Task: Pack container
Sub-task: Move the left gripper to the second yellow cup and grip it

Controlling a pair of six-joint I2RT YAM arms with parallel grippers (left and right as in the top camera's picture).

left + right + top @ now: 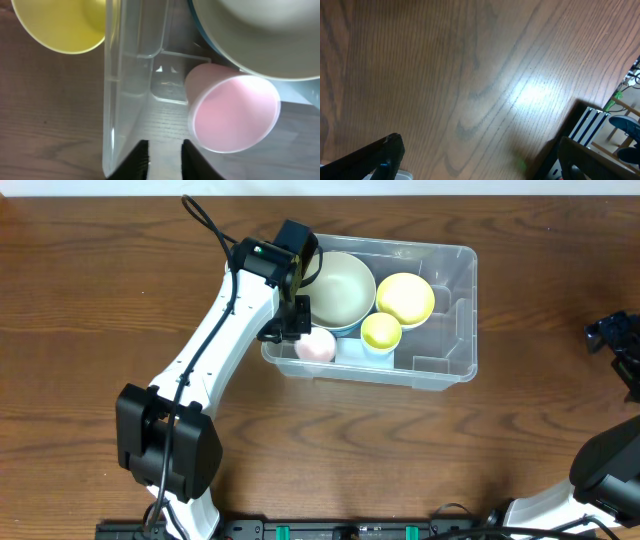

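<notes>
Large clear rectangular plastic container [455, 330], centre rear of the brown wooden surface [100, 300], holding a cream bowl [340, 288], a yellow bowl [404, 297] and a pink cup [316, 347]. Arms: left jaws narrowly parted and empty beside the pink cup; right jaws wide apart and empty over the surface

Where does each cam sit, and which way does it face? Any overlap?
Overhead: above the table, facing straight down; left arm over the container, right arm at the right edge.
Left wrist: at the container's end, facing down at the pink cup mouth; left gripper tips at the bottom.
Right wrist: facing bare tabletop; right gripper fingers wide apart.
Shared: overhead and left wrist both show container, pink cup, pale bowl.
</notes>
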